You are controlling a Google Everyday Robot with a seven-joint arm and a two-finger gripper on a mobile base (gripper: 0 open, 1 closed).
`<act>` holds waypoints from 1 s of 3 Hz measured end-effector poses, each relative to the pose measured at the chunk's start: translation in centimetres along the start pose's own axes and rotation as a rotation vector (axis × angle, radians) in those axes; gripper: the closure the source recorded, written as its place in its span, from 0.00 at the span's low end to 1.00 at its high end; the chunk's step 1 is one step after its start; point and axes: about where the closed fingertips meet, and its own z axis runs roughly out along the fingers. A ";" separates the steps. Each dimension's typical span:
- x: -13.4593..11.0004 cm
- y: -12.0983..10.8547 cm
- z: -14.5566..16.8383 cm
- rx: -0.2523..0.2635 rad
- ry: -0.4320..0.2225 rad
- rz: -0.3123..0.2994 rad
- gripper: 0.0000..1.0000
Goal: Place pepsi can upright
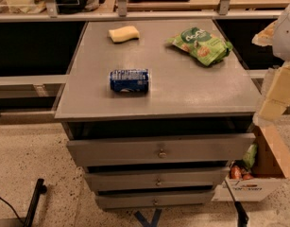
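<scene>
The pepsi can [129, 81], dark blue with white lettering, lies on its side on the grey cabinet top [182, 89], left of centre and near the front edge. Its long axis runs left to right. My gripper [276, 86] shows as pale, cream-coloured parts at the right edge of the view, beyond the cabinet's right side and well apart from the can. Nothing is seen held in it.
A yellow sponge [124, 33] lies at the back of the top. A green snack bag [201, 44] lies at the back right. The cabinet has three drawers [161, 150], slightly open. A cardboard box [258, 174] with snacks stands on the floor at the right.
</scene>
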 end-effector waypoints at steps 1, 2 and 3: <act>0.0 0.0 0.0 0.000 0.000 0.000 0.00; -1.9 -0.4 0.4 0.002 -0.028 -0.031 0.00; -5.5 -1.8 1.7 0.004 -0.054 -0.081 0.00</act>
